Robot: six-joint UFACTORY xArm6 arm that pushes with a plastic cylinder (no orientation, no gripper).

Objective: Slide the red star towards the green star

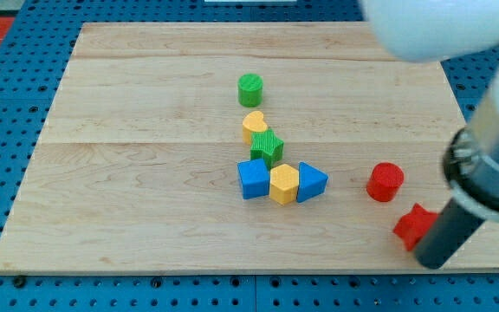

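The red star [412, 225] lies near the board's bottom right, partly hidden by my rod. My tip [430, 263] rests on the board just right of and below the red star, touching or almost touching it. The green star [267, 147] sits near the board's middle, far to the left of the red star, wedged between a yellow heart [253, 126] above it and a row of blocks below it.
A green cylinder [250, 89] stands above the yellow heart. Below the green star lie a blue cube [254, 178], a yellow hexagon [283, 184] and a blue triangle [311, 183] in a row. A red cylinder [385, 182] stands up-left of the red star. The board's right edge [492, 173] is close.
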